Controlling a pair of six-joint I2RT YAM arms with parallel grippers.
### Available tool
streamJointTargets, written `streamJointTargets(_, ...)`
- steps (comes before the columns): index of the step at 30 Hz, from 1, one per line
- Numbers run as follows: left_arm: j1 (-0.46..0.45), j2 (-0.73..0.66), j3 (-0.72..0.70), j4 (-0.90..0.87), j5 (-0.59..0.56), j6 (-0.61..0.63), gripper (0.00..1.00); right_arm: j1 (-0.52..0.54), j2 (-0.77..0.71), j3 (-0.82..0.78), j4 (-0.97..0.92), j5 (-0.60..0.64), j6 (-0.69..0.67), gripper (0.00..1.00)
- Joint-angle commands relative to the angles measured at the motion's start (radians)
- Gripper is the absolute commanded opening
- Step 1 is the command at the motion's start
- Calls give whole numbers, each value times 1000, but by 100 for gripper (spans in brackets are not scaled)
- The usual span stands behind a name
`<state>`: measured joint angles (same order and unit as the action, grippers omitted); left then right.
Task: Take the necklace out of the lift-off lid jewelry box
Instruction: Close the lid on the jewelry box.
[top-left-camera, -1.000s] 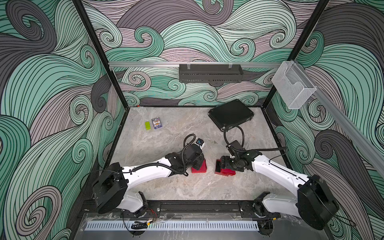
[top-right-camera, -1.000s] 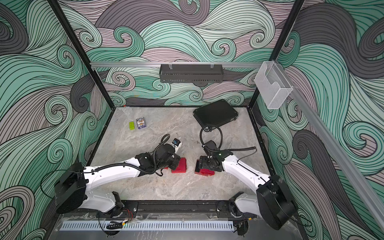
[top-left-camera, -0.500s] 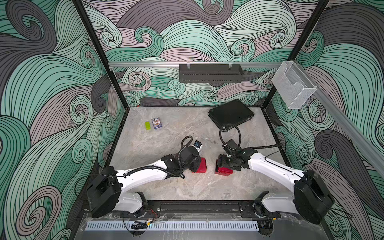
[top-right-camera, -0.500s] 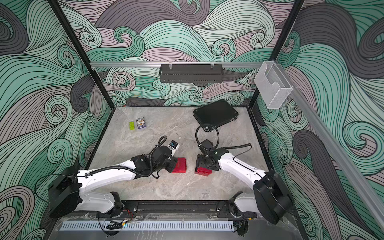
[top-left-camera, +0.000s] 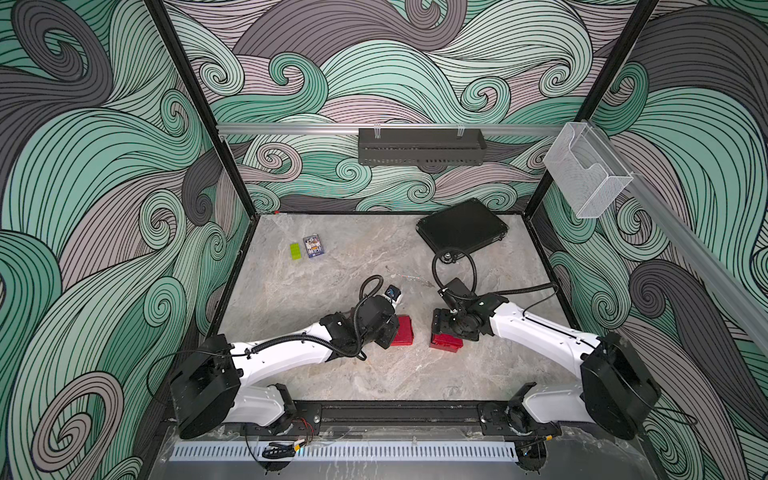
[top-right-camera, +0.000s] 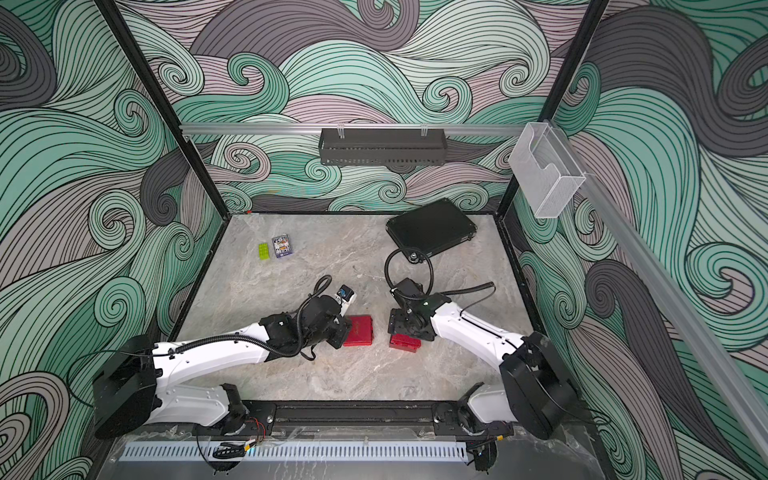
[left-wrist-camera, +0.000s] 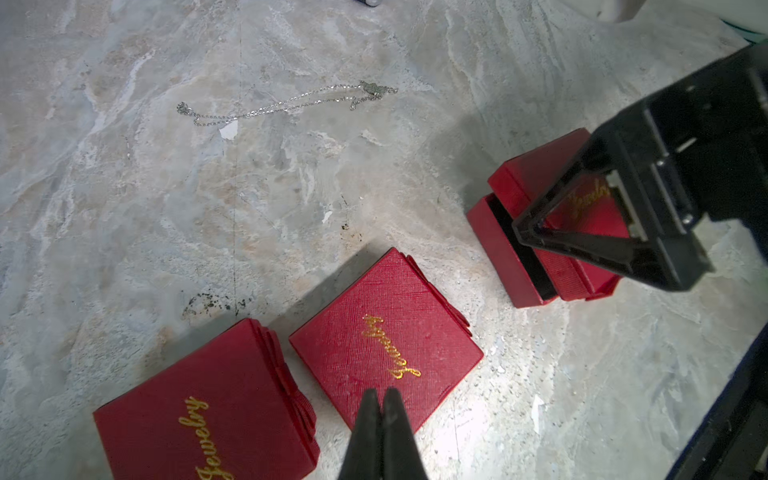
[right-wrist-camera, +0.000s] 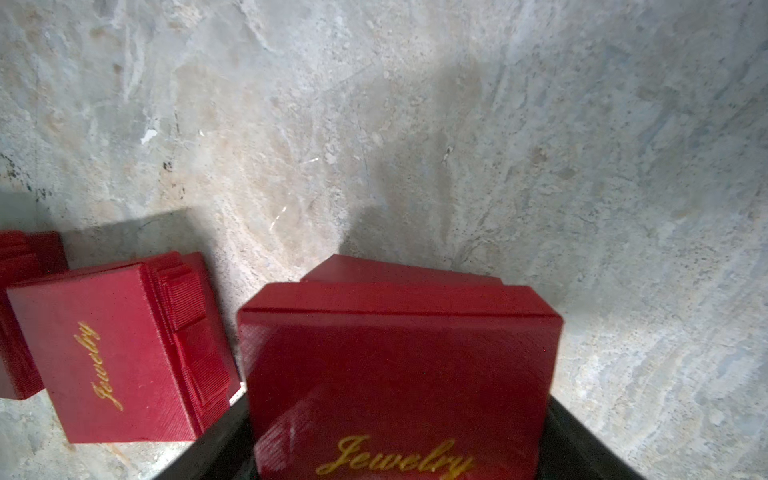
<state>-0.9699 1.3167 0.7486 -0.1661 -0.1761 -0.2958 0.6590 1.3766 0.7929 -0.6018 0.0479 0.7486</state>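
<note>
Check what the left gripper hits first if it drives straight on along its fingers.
The middle red box: the shut left gripper points at its top, just ahead. Depth is unclear, so it may nearly be touching.

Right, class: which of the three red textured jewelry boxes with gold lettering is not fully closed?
The red jewelry box straddled by the right gripper: its lid sits askew, exposing the dark interior. The other two boxes have lids seated squarely.
</note>
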Motion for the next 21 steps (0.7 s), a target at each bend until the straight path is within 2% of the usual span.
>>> streamJointTargets(1,9,-35,-1,0,-16,14,0,11,9,20,-17,31,27,85)
streamJointTargets(21,13,-66,-23,1,-12,15,0,35,37,25,-21,51,64,89)
